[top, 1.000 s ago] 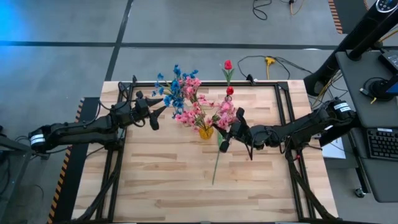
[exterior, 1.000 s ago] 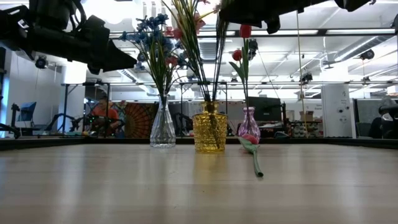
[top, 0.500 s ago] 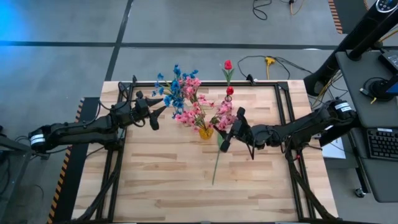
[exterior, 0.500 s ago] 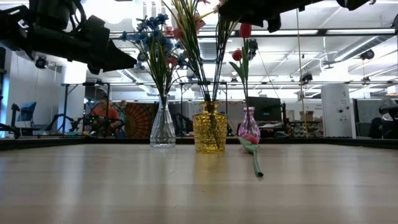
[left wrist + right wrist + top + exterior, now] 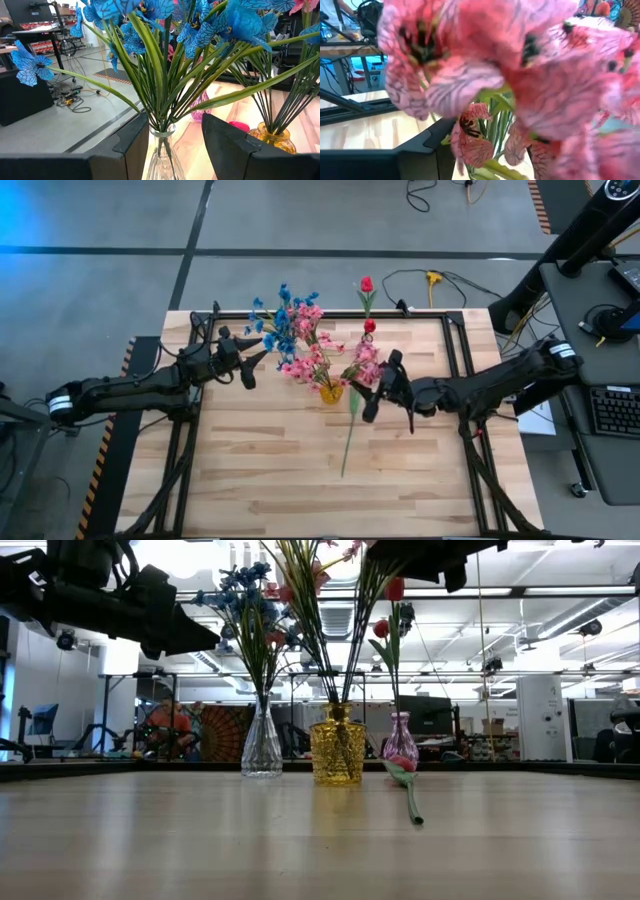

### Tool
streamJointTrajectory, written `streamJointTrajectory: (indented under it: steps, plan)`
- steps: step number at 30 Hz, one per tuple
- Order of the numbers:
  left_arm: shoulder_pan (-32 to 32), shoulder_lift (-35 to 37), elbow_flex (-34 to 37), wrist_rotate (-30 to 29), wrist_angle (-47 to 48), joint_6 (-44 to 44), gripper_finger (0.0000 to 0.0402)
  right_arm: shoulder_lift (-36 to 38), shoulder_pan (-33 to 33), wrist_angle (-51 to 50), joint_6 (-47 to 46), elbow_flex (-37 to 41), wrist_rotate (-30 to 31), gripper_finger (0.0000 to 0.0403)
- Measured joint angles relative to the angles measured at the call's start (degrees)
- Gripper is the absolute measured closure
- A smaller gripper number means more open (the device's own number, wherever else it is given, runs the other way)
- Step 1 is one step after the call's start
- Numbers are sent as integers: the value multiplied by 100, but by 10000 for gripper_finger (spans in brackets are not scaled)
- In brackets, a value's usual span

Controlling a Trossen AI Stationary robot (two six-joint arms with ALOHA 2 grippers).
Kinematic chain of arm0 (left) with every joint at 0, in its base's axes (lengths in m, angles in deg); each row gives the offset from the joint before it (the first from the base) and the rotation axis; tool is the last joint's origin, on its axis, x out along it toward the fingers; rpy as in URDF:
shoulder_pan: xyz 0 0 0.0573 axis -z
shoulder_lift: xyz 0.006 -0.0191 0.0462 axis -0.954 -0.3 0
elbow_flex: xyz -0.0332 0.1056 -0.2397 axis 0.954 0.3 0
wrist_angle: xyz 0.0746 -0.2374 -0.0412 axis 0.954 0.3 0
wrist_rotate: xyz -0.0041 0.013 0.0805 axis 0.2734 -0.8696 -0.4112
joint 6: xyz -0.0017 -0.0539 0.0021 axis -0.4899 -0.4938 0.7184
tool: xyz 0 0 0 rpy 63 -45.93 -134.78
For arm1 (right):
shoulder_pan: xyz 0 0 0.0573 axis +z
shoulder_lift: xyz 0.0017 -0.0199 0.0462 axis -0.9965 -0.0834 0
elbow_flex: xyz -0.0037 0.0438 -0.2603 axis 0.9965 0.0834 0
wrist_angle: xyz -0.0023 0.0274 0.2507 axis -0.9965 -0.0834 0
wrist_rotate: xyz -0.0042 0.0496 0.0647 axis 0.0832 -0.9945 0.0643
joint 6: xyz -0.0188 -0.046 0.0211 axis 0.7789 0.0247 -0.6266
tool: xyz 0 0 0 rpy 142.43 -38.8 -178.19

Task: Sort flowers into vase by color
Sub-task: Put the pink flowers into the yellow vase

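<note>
Fingers of the right gripper (image 5: 368,392) stand apart, empty, right by the pink sprays (image 5: 362,363) in the yellow vase (image 5: 331,392); likely just after dropping a pink stem in. Left gripper (image 5: 252,361) waits, fingers apart around nothing, at 9 o'clock of the blue flowers (image 5: 278,320) in the clear vase (image 5: 262,746). One red tulip (image 5: 350,429) lies on the tabletop (image 5: 270,470), 5 o'clock of the yellow vase. Next: pick it by the stem and stand it in the small pinkish vase (image 5: 400,743) with the other red buds (image 5: 367,285).

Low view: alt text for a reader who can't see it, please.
Three vases stand in a row on the wooden table: a clear vase of blue flowers, an amber vase of pink sprays, a small pink vase of red buds. One flower lies beside them.
</note>
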Motion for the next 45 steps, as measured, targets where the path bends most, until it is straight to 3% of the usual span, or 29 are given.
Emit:
streamJointTrajectory:
  steps: [17,28,45]
  plan:
    - [0,0,0,0,0,1,235,791,227,-790,-394,-1,40,197]
    - [-1,0,0,-2,0,1,235,642,227,-883,-596,-1,44,195]
    - [-2,0,0,-2,-2,-1,235,684,238,-878,-704,-1,42,109]
